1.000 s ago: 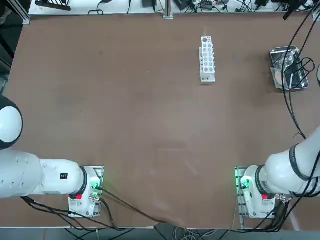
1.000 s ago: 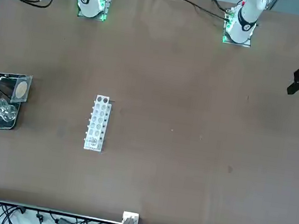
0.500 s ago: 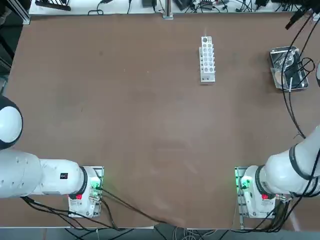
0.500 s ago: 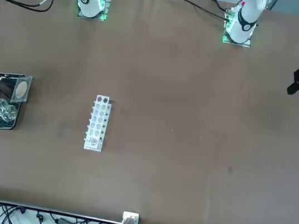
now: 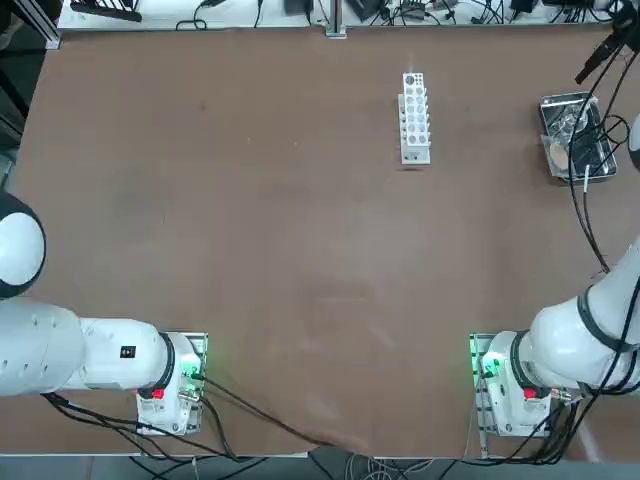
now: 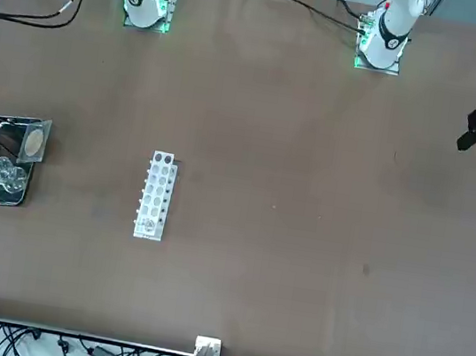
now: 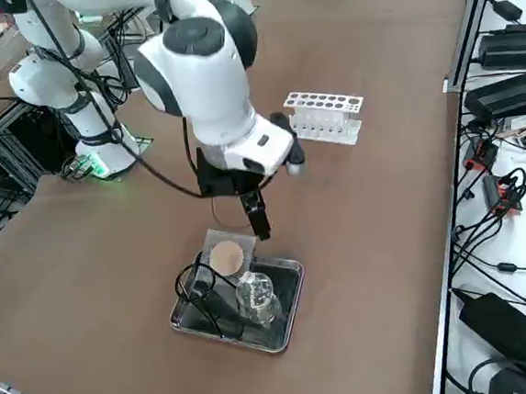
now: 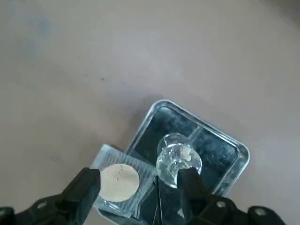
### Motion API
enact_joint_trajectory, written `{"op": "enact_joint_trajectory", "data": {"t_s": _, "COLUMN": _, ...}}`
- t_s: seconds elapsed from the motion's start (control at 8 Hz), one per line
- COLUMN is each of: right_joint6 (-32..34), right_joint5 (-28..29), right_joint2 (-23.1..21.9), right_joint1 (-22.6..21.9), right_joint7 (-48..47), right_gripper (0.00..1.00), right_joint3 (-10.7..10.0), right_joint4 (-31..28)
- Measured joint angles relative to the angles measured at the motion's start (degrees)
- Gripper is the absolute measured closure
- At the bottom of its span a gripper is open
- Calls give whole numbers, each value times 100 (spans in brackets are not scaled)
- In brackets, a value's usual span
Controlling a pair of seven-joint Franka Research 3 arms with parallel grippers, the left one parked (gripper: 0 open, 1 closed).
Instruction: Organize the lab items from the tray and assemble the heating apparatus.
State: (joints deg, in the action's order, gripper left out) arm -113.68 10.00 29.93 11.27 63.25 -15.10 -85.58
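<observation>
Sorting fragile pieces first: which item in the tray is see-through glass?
The rounded clear flask lying in the tray; the mesh square beside it is grey with a tan centre.

The tray (image 7: 288,319) sits near the table's (image 5: 250,250) far right corner, holding the mesh square (image 7: 224,256), stand (image 7: 203,299) and glass piece (image 7: 256,296). The rack (image 5: 415,117) stands well left of it.

White right arm (image 7: 198,69), black fingers (image 8: 84,190)

- tray (image 8: 236,154): shiny metal, smooth, reflective
- mesh square (image 8: 140,168): grey wire gauze, matt tan centre
- glass piece (image 8: 178,159): clear, glossy
- rack (image 7: 325,118): white plastic, matt
- bench (image 5: 250,220): brown, matt, smooth
- gripper (image 8: 140,190): black plastic fingers, matt
</observation>
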Motion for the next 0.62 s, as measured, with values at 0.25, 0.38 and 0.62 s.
{"op": "enact_joint_trajectory", "data": {"t_s": 0.25, "right_joint6": -193, "right_joint5": 10, "right_joint2": 223, "right_joint1": 99, "right_joint7": 113, "right_gripper": 0, "right_joint3": 0, "right_joint4": 32}}
{"op": "enact_joint_trajectory", "data": {"t_s": 0.38, "right_joint6": -239, "right_joint5": 35, "right_joint2": 340, "right_joint1": 140, "right_joint7": 221, "right_gripper": 0, "right_joint3": 0, "right_joint4": 100}}
{"op": "enact_joint_trajectory", "data": {"t_s": 0.62, "right_joint6": -340, "right_joint5": 138, "right_joint2": 575, "right_joint1": 221, "right_joint7": 354, "right_gripper": 0, "right_joint3": 0, "right_joint4": 239}}
